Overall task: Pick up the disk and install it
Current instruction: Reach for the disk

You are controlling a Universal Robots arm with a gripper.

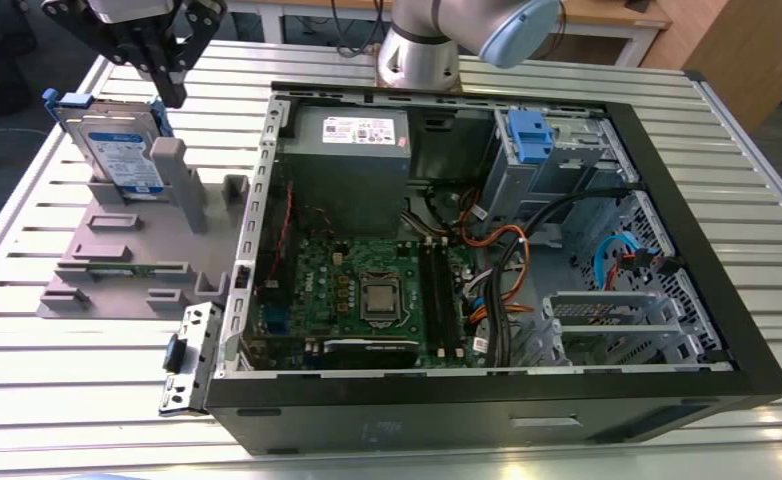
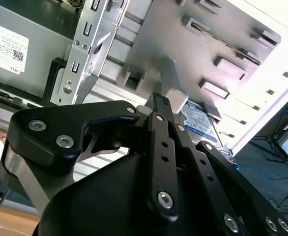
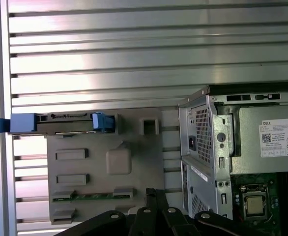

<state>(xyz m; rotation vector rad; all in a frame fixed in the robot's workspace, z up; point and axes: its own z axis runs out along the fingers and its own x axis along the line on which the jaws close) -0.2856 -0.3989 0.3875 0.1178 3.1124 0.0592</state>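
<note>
The disk [image 1: 114,150] stands on edge in a slot of the grey holder [image 1: 124,262] at the exterior view's left, its white-and-blue label facing out and a blue bracket around it. My gripper [image 1: 172,92] hangs just above the disk's upper right corner, its black fingers together and shut on nothing. In the first wrist view I look down on the disk's [image 3: 60,123] top edge, with the gripper [image 3: 155,192] a short way off over the holder [image 3: 134,142]. The second wrist view has the disk [image 2: 200,120] just beyond the gripper [image 2: 163,101].
An open black computer case [image 1: 498,410] lies on the slatted metal table [image 1: 71,400], beside the holder. Inside are a grey power supply [image 1: 351,150], a green motherboard [image 1: 364,290], cables and a drive bay with a blue latch [image 1: 530,135]. The arm's base [image 1: 422,55] stands behind the case.
</note>
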